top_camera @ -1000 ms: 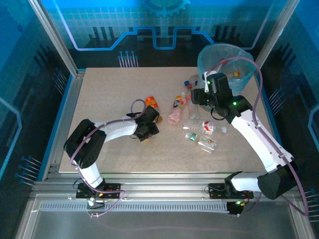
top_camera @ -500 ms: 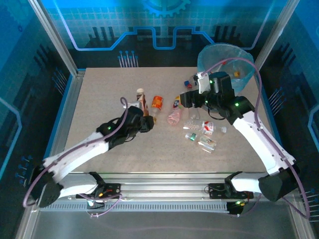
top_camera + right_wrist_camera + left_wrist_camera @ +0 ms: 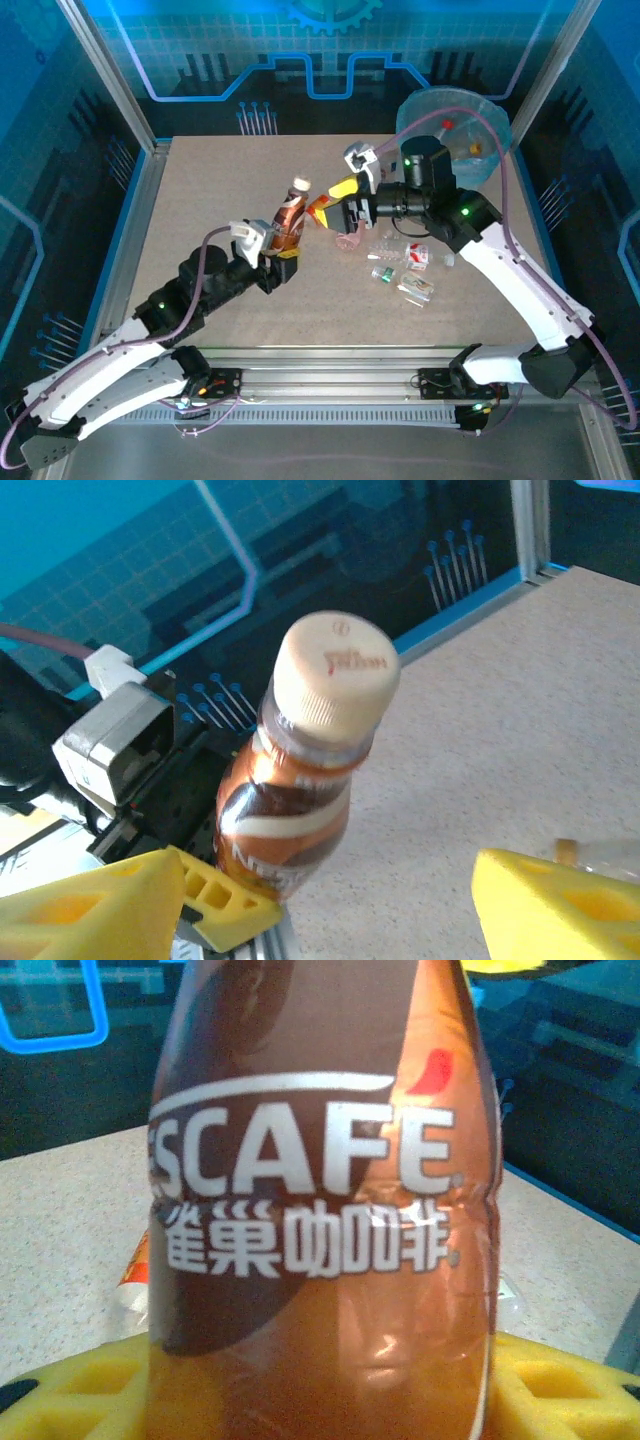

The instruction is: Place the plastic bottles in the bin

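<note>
- Evidently the brown coffee bottle (image 3: 289,215) is held aloft for a handover: it stands nearly upright above the middle of the tabletop (image 3: 200,180), its cream cap (image 3: 335,670) leaning toward the right arm, well apart from the bin (image 3: 415,108) at the far right corner
- The left gripper (image 3: 283,250) has its jaws pinching the bottle low on the body, which leaves the neck and cap free for a second grip
- The right gripper (image 3: 325,890) faces that cap with its yellow jaws spread wide, one to each side and touching nothing; I judge it is lining up to take the bottle, since the bin lies on its side of the tabletop and is probably an awkward reach for the left arm
- Several other bottles, among them a pink one (image 3: 349,236) and a red-labelled one (image 3: 417,256), lie loose on the tabletop near the right gripper, not yet binned
- Risk: if the left jaws let go before the right ones close, the bottle drops
</note>
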`<state>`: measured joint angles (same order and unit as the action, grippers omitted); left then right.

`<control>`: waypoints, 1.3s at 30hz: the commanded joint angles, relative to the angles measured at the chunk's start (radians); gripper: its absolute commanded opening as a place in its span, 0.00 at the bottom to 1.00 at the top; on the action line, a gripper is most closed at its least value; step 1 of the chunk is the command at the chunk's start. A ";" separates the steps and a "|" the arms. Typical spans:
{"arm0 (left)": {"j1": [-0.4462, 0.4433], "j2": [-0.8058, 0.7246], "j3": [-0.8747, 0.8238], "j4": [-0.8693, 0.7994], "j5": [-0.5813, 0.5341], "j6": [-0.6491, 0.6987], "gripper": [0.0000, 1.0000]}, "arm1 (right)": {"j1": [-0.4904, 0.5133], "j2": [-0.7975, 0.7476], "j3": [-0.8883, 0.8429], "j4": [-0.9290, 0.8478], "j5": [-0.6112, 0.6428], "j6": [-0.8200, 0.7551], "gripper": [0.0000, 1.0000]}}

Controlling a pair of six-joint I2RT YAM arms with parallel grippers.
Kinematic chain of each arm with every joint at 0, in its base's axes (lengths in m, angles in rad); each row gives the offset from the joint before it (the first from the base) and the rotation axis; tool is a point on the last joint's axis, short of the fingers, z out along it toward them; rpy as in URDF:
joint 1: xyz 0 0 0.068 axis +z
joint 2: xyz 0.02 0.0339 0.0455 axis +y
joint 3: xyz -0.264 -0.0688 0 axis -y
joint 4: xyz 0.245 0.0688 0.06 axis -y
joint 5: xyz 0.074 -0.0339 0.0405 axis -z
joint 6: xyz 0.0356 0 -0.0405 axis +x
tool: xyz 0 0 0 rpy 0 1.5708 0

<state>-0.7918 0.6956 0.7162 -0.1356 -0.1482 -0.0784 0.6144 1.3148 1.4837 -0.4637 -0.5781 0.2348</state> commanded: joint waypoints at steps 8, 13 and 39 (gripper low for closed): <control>-0.009 -0.039 -0.021 0.038 0.128 0.079 0.52 | 0.092 0.090 0.115 0.037 -0.054 0.027 0.73; -0.010 -0.039 -0.023 0.036 0.138 0.094 0.52 | 0.096 0.110 0.135 0.022 -0.032 0.034 0.59; 0.020 0.460 0.462 0.046 -0.073 0.189 0.99 | -0.167 0.393 0.819 -0.429 1.322 -0.105 0.04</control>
<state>-0.7872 1.0946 1.1156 -0.0555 -0.2161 0.1078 0.4995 1.6066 2.2211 -0.7914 0.4870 0.1497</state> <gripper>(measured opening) 0.989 0.302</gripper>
